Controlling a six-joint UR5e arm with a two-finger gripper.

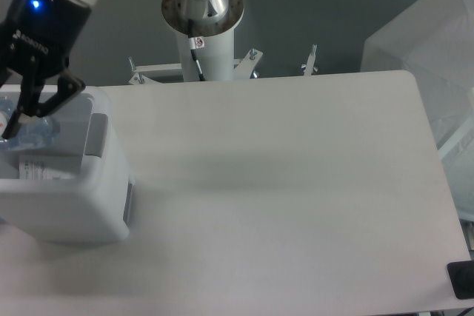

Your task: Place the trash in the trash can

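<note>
A: Pincer status?
B: My pincer (18, 116) hangs over the trash can (70, 201) at the table's (296, 197) far left, fingers spread around the bottle (33, 132), not visibly squeezing it.
A: Trash?
B: Bottle sits inside the can's opening. Packet (41, 170) lies inside too, just nearer than the bottle.

White trash can (74, 201) (grey side panel), bluish clear bottle (33, 132), black gripper (26, 112).
</note>
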